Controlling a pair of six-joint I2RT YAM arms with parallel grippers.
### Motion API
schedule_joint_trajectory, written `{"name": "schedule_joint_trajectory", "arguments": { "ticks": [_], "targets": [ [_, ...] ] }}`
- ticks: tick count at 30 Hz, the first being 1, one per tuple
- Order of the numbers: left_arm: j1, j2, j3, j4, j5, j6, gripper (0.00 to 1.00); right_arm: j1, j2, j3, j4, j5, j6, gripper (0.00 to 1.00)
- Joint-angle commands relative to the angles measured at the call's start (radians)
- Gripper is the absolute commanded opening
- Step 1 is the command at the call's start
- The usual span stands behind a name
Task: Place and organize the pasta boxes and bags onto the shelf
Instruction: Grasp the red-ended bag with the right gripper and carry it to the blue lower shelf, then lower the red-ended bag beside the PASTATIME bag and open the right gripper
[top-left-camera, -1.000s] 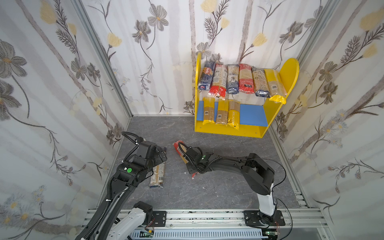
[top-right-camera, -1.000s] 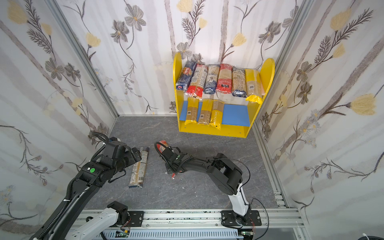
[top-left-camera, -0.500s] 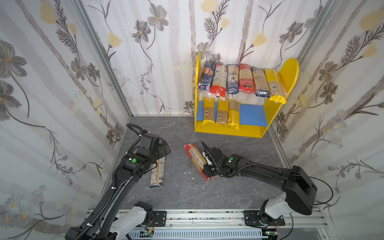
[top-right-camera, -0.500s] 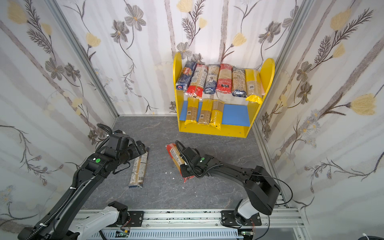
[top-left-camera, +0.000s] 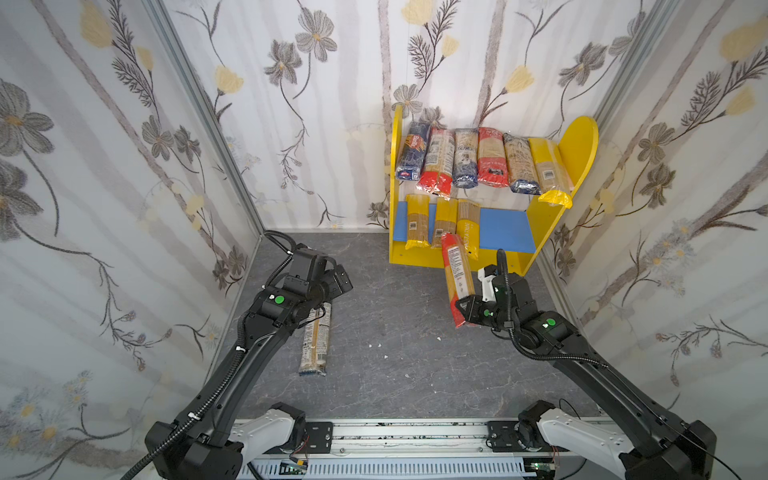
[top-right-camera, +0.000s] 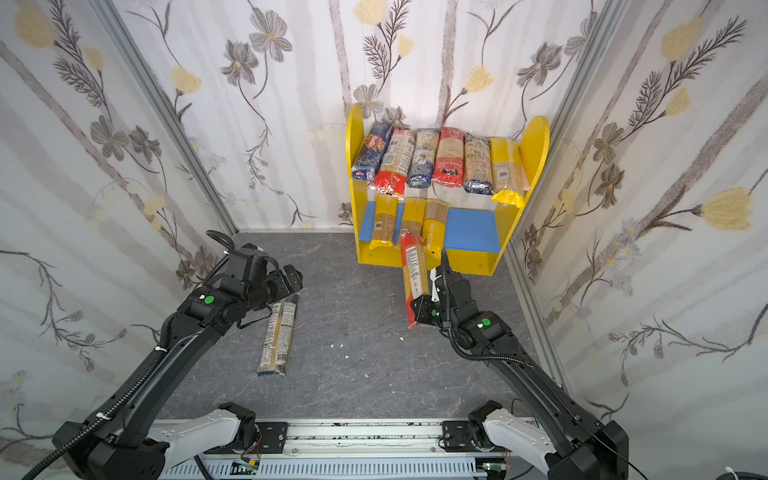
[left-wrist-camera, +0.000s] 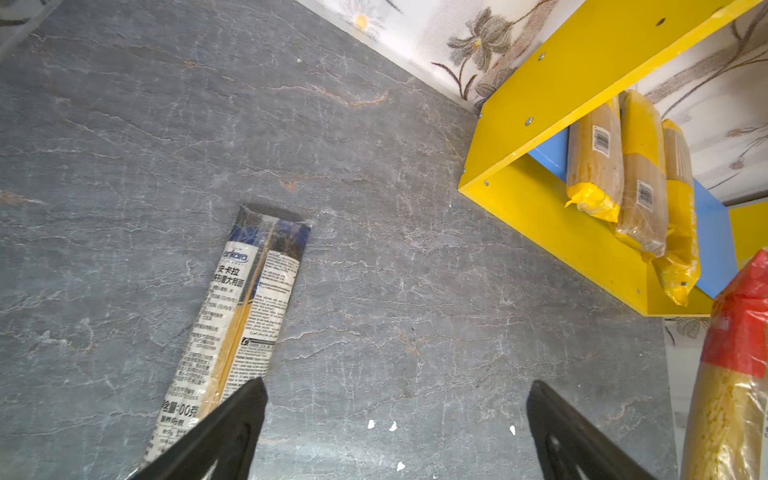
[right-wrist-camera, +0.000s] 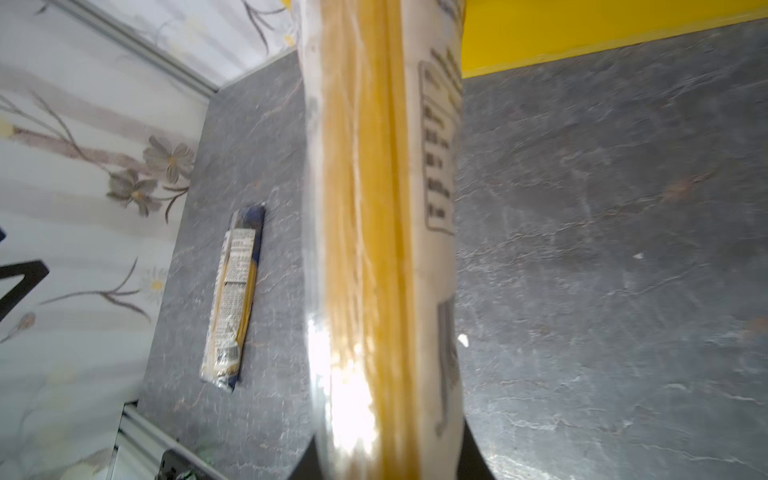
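**Top views: 1 packet in the right grip near the shelf, 1 lying on the floor**

In both top views the right gripper (top-left-camera: 464, 309) is closed narrow on the near end of a red-ended packet (top-left-camera: 457, 270), with a finger on each side of the clear wrap. The packet is lifted off the floor (top-left-camera: 399, 291). It runs near to far, and its far red end sits in front of the shelf's lower level. Whether it touches the shelf (top-left-camera: 582, 153) cannot be told.

The left gripper (left-wrist-camera: 395, 415) hangs wide open and holds nothing, above the far end of the floor packet (top-left-camera: 316, 345). That packet has dark blue ends and lies flat on the left side of the floor, also running near to far.

The shelf stands at the far right against the back wall. A row of 6 packets (top-left-camera: 478, 160) fills its upper level side by side. On the blue board (top-left-camera: 505, 232), 3 packets (top-left-camera: 442, 222) sit at the left, and the right part is bare. A few white crumbs (top-left-camera: 384, 356) dot the middle of the floor.
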Motion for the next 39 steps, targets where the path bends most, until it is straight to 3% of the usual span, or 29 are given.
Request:
{"name": "schedule_joint_trajectory", "arguments": {
  "ticks": [1, 8, 15, 26, 39],
  "targets": [
    [-0.021, 0.019, 0.020, 0.056, 0.008, -0.039, 1.00, -0.080, 0.025, 0.054, 0.077, 0.017, -0.068, 0.08],
    [-0.074, 0.083, 0.087, 0.077, -0.032, -0.068, 1.00, -0.253, 0.195, 0.197, 0.086, 0.005, -0.152, 0.08],
    [-0.077, 0.171, 0.200, 0.080, -0.062, -0.054, 1.00, -0.351, 0.398, 0.349, 0.088, 0.013, -0.187, 0.09],
    [-0.076, 0.403, 0.461, 0.083, -0.090, 0.022, 1.00, -0.398, 0.719, 0.590, 0.108, 0.046, -0.231, 0.10],
    [-0.038, 0.573, 0.687, 0.078, -0.045, 0.044, 1.00, -0.415, 0.938, 0.845, 0.028, 0.057, -0.263, 0.13]
  ]
}}
